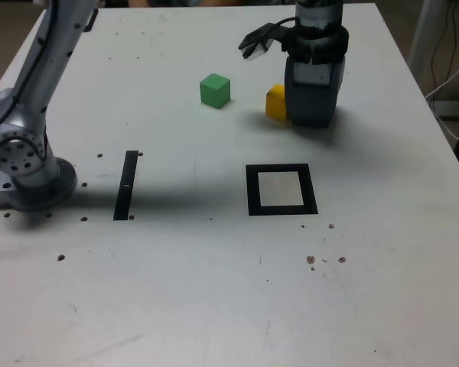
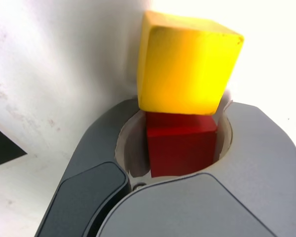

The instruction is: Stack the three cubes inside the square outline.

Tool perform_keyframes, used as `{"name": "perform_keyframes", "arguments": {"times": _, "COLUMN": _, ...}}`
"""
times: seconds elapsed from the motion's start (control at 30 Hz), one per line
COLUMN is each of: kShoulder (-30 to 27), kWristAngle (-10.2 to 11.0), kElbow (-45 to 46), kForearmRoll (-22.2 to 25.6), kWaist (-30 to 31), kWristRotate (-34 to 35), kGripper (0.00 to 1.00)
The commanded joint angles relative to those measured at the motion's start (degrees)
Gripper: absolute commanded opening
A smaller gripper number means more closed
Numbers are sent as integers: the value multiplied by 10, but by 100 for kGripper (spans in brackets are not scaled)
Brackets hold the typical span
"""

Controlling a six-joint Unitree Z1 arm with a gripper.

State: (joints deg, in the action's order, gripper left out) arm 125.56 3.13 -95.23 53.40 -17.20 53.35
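We see a pale grey surface [image 1: 214, 290] speckled with small dark marks. Near its far edge the gripper [image 1: 315, 103] points straight down, its fingers [image 2: 256, 163] pinching the red cube [image 2: 181, 148]; in the wrist view the red cube sits squarely inside the curved grey jaws. The yellow cube [image 1: 275, 102] rests on the surface touching the red cube, and in the exterior view it shows just to the left of the gripper, slightly turned. The green cube [image 1: 215, 90] stands apart, further to the exterior view's left, one corner toward us. The square outline [image 1: 281, 189], black with a cream centre, lies nearer us, holding nothing. A thin black strip [image 1: 126, 185] lies to the exterior view's left, beside the arm's base [image 1: 23, 172]. The arm rises from there out of frame and comes down from above.
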Motion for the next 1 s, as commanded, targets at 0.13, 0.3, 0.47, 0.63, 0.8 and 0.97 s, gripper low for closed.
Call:
{"name": "perform_keyframes", "arguments": {"times": 0.13, "kShoulder": 1, "kWristAngle": 23, "kElbow": 3, "kForearmRoll": -9, "kWaist": 2, "kWristRotate": 7, "kGripper": 22}}
{"name": "perform_keyframes", "arguments": {"times": 0.3, "kShoulder": -1, "kWristAngle": 33, "kElbow": 7, "kForearmRoll": -15, "kWaist": 2, "kWristRotate": 14, "kGripper": 17}}
{"name": "perform_keyframes", "arguments": {"times": 0.47, "kShoulder": -9, "kWristAngle": 33, "kElbow": 14, "kForearmRoll": -13, "kWaist": 3, "kWristRotate": 15, "kGripper": 14}}
{"name": "perform_keyframes", "arguments": {"times": 0.63, "kShoulder": -22, "kWristAngle": 33, "kElbow": 26, "kForearmRoll": -12, "kWaist": 5, "kWristRotate": 15, "kGripper": 10}}
{"name": "perform_keyframes", "arguments": {"times": 0.8, "kShoulder": -30, "kWristAngle": 32, "kElbow": 29, "kForearmRoll": -10, "kWaist": 14, "kWristRotate": 15, "kGripper": 6}}
{"name": "perform_keyframes", "arguments": {"times": 0.97, "kShoulder": -31, "kWristAngle": 34, "kElbow": 23, "kForearmRoll": -10, "kWaist": 24, "kWristRotate": 16, "kGripper": 3}}
